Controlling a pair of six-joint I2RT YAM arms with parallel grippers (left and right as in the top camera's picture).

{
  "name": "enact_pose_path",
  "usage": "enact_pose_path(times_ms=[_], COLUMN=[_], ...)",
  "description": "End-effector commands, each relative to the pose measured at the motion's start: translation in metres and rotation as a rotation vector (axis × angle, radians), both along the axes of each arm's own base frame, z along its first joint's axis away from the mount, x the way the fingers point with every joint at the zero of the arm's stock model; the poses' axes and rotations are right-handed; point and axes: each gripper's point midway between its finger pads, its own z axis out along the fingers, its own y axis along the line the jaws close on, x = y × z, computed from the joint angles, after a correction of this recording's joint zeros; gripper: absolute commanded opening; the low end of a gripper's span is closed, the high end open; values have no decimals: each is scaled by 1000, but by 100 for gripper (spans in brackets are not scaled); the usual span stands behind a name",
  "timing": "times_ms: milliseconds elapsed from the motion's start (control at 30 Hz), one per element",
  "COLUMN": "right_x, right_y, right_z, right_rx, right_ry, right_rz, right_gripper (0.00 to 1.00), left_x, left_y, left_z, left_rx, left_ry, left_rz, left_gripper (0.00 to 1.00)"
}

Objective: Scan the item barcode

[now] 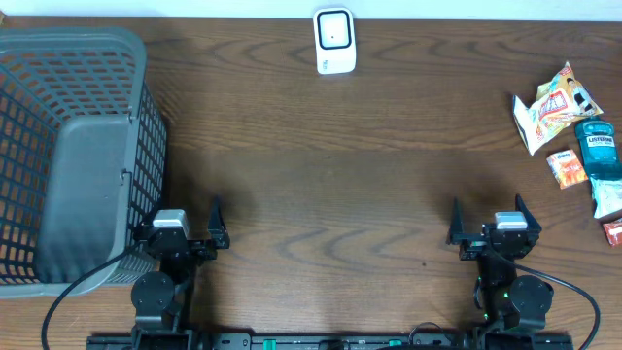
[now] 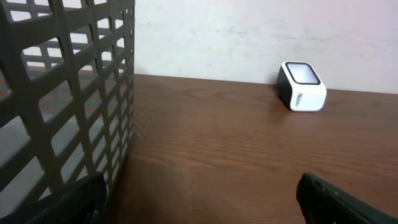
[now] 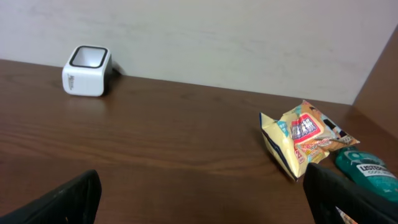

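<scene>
The white barcode scanner [image 1: 333, 41] with a dark window stands at the table's far edge, and shows in the left wrist view [image 2: 301, 86] and the right wrist view [image 3: 87, 70]. Items lie at the far right: a yellow snack bag [image 1: 552, 105] [image 3: 300, 138], a teal Listerine bottle [image 1: 597, 148] [image 3: 368, 170] and a small orange box [image 1: 566, 168]. My left gripper [image 1: 180, 216] [image 2: 199, 193] is open at the near edge, beside the basket, holding nothing. My right gripper [image 1: 488, 214] [image 3: 202, 190] is open and holds nothing, well short of the items.
A large grey mesh basket [image 1: 87, 68] [image 2: 68, 93] fills the left side, close against my left gripper. A white packet [image 1: 607, 197] and a red item [image 1: 613, 231] lie at the right edge. Bare brown wood lies between the grippers and the scanner.
</scene>
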Motion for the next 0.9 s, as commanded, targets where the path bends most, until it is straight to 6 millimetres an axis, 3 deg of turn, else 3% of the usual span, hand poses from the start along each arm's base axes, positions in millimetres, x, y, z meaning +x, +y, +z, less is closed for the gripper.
enact_pose_path(times_ms=[0, 133, 267, 667, 867], right_x=[0, 0, -1, -1, -1], right_y=[-1, -3, -18, -18, -18], right_z=[1, 1, -2, -2, -2], right_rx=[28, 54, 183, 186, 186], right_ry=[-4, -5, -3, -4, -4], right_rz=[-9, -21, -121, -119, -119], right_gripper=[99, 99, 99, 99, 99], left_x=[-1, -1, -1, -1, -1], left_y=[0, 0, 0, 0, 13], left_z=[-15, -15, -15, -15, -15], left_rx=[8, 7, 7, 7, 6], left_ry=[40, 40, 40, 40, 40], left_rz=[-2, -2, -2, 2, 53], left_gripper=[98, 98, 98, 98, 98])
